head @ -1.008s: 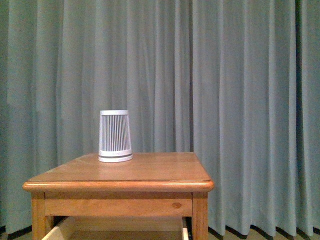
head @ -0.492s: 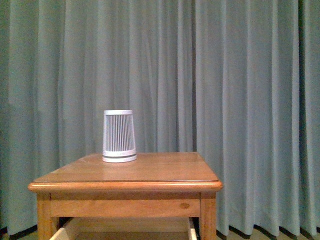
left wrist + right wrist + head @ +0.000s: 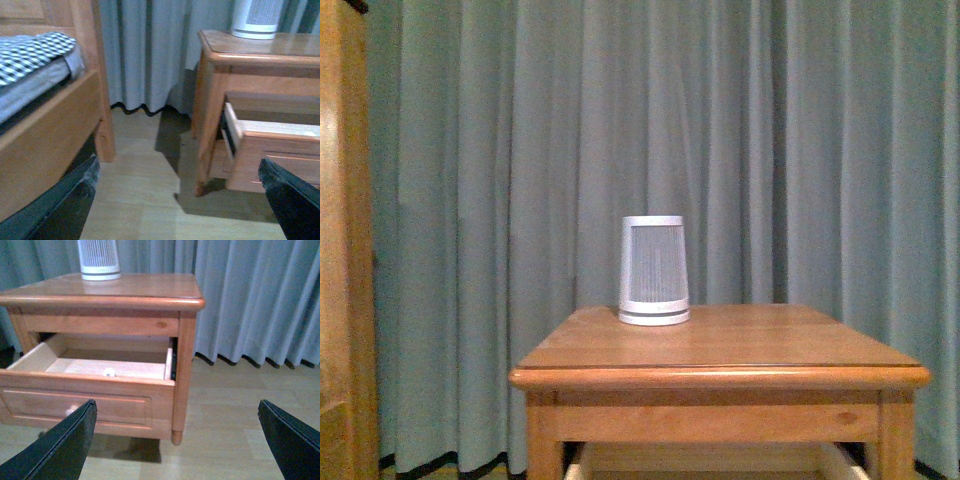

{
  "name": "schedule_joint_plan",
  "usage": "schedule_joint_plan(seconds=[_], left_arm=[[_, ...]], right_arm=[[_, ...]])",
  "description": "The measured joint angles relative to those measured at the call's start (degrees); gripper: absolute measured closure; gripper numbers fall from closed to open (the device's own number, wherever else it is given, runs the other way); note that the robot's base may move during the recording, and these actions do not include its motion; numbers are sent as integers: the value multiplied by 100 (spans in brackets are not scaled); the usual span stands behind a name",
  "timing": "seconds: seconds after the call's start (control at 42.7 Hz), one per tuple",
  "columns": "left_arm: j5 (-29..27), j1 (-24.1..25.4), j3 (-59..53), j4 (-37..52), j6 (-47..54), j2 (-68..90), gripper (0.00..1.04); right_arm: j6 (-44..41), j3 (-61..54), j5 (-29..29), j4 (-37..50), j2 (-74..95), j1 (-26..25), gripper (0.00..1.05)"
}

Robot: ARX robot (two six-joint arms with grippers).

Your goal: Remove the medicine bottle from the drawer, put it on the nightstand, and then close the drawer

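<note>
The nightstand point(image 3: 720, 352) stands before me with its upper drawer point(image 3: 710, 462) pulled open. In the right wrist view the drawer point(image 3: 85, 401) shows its pale inside, and the tiny white medicine bottle point(image 3: 108, 372) stands just behind the front panel. My right gripper point(image 3: 176, 404) is open and empty, low in front of the nightstand point(image 3: 150, 295), apart from the drawer. My left gripper point(image 3: 177, 165) is open and empty, to the side of the nightstand point(image 3: 260, 55), well short of the open drawer point(image 3: 270, 150).
A white ribbed cone point(image 3: 654, 270) stands on the nightstand's top, towards the back left. A wooden bed frame point(image 3: 342, 250) with a checked mattress point(image 3: 35, 50) stands to the left. A grey-green curtain point(image 3: 770, 150) hangs behind. Pale wood floor point(image 3: 235, 405) lies around.
In the front view the nightstand and cone have shifted to the right, and the bed frame has come into view at the left edge.
</note>
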Motion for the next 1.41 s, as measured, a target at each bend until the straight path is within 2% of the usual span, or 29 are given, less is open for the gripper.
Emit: schedule_joint_plan(seconds=[0.234,0.258,0.328,0.422,0.539,0.656,0.797,0.961,1.219,1.407], left_arm=[[-17,0,-2,0,9,-4,7],[-13,0,-2,0,9,-4,7],[-15,0,-2,-2,9,-4,7],[-11,0,-2,0,9,-4,7],[-11,0,-2,0,9,-4,7],[-9,0,-2,0,9,-4,7],[-9,0,-2,0,11,-4,7],[-9,0,-2,-2,9,-4,7],[-9,0,-2,-2,11,-4,7],[-9,0,-2,-2,11,-4,7]], right_arm=[[2,0,-4,-7,9,4,7],[68,4,243,-55,52,74,7],[356,127,1770,-63,656,553,7],[529,378,2350,675,1735,595,7],[531,1425,2334,1869,3698,531,7],[385,2549,2085,1952,5359,568,7],[389,3591,1648,1574,6808,581,7],[481,4376,1434,1187,8008,557,7],[538,5571,1486,581,9663,610,7],[514,6371,1585,483,10498,715,7]])
